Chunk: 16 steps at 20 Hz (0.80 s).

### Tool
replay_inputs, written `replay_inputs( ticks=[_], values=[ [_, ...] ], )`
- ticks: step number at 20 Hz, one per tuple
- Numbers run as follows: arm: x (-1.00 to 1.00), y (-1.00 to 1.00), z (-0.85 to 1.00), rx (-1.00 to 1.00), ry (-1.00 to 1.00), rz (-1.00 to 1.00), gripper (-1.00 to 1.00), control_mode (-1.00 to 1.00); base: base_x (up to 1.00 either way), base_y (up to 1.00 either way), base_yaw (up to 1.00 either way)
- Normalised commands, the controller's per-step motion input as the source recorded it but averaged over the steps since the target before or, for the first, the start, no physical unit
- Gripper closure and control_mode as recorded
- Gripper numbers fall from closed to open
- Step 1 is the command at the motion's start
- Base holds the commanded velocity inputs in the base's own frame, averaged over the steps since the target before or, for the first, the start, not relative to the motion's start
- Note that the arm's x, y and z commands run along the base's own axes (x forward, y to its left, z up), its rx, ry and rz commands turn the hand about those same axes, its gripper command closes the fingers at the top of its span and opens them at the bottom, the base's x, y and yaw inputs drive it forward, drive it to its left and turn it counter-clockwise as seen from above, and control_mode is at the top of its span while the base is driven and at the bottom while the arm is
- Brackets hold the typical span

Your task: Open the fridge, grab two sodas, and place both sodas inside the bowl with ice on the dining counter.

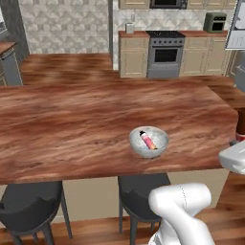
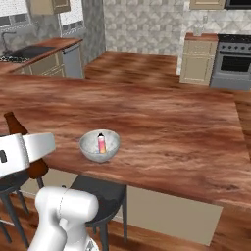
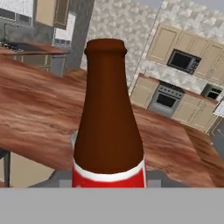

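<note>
Seen from the right base view, starting at far left: gripper [image 2: 25,153] off the near edge of the tabletop [image 2: 162,122], level with its surface, wrapped across the middle of a dark-brown soda [image 2: 15,125]. Neck poking up above the white hand, rounded base showing below it, bottle leaning slightly. Fingers themselves hidden behind the hand and the bottle, but closed on that soda, judging by how it hangs clear of everything else. In the hand view, same soda [image 3: 109,118] close up: brown neck upright, white band and red label at the bottom.

Behind, at upper left: a kitchen counter with a sink [image 2: 27,51].

Further right, near the front edge of the glossy reddish-brown tabletop: bowl with ice [image 2: 99,145], round and whitish-grey. Inside it, the other soda [image 2: 101,143], lying with its dark cap end toward the far rim and its red label facing up. Bowl well apart from the gripper, with bare wood between.

Below the edge, just under the bowl: a dark round stool [image 2: 100,193]. From the left base view, a second stool [image 1: 31,205] further left.

At far right, across the wooden floor: a grey stove [image 2: 234,61] set between beige cabinets [image 2: 197,61].
</note>
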Motion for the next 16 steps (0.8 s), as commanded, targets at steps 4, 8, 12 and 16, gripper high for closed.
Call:
replay_inputs(
  ticks=[4,8,12,16],
  values=[
    [0.0,0.0,0.0,0.0,0.0,0.0,1.0,1.0,0.79,0.63,-0.38],
    [0.25,0.12,0.0,-0.04,0.06,-0.08,1.0,-1.0,0.66,0.43,-0.27],
    [1.0,0.23,0.0,-0.12,0.35,-0.23,1.0,-1.0,0.0,0.0,0.0],
    [1.0,0.11,-0.07,-0.09,0.5,-0.01,1.0,-1.0,0.0,0.0,0.0]
  ],
)
